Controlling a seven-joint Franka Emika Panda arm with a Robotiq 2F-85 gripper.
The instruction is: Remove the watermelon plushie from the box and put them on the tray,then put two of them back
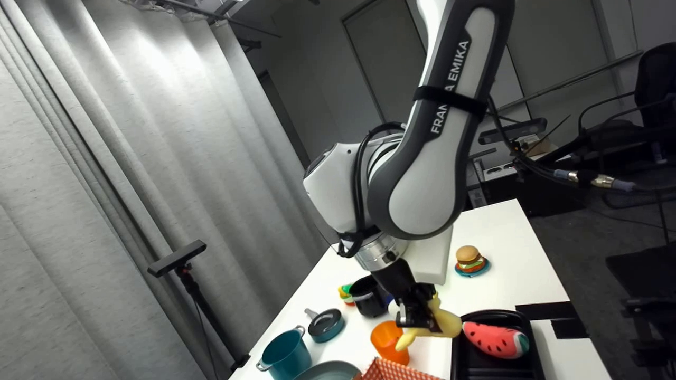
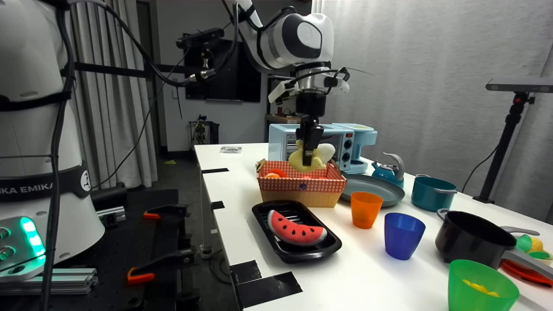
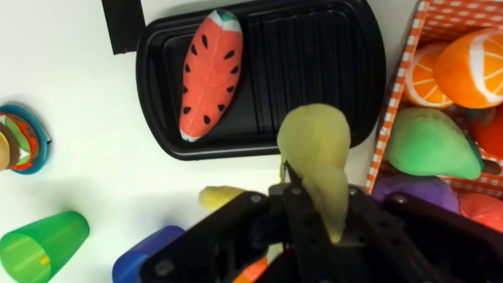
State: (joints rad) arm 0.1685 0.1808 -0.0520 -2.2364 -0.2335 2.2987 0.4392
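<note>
Black two-fingered gripper [image 2: 307, 157]: pinching a pale-yellow lobed soft toy [image 3: 314, 133] with a whitish rounded end, held up over the white flat-topped desk [image 2: 345, 280].
Pale-yellow toy: lobes poke out on either side of the grip; from here I can't make out its whole shape.
Low-rimmed black rectangular tray [image 3: 314, 59]: floor partly ridged, set near the desk edge marked with black tape [image 2: 270, 289], the one facing the white robot base [image 2: 39, 129].
Soft red-pink watermelon-slice plushie [image 3: 212, 74]: lying slantwise across the tray, toward one end. It's plump, gently curved, tapering at both tips. Black teardrop seeds run down either side of a faint seam; one tip has a white band and green cap, the other a thin sliver of the same colours.
Red-and-white gingham box [image 2: 298, 192] with a wood-toned lower band: just beside the tray's other end, near the same edge. Orange-slice plush toys [image 3: 456, 70] show inside.
Middle of the desk: a tapered see-through orange cup [image 2: 366, 211], a blue cup [image 2: 403, 237] and a green cup [image 2: 471, 298], in a loose row.
Brown-bunned toy burger [image 1: 468, 256]: toward the corner where the taped edge ends.
Edge by the grey cloth curtain [image 2: 432, 65]: a teal two-handled pot [image 2: 432, 194].
</note>
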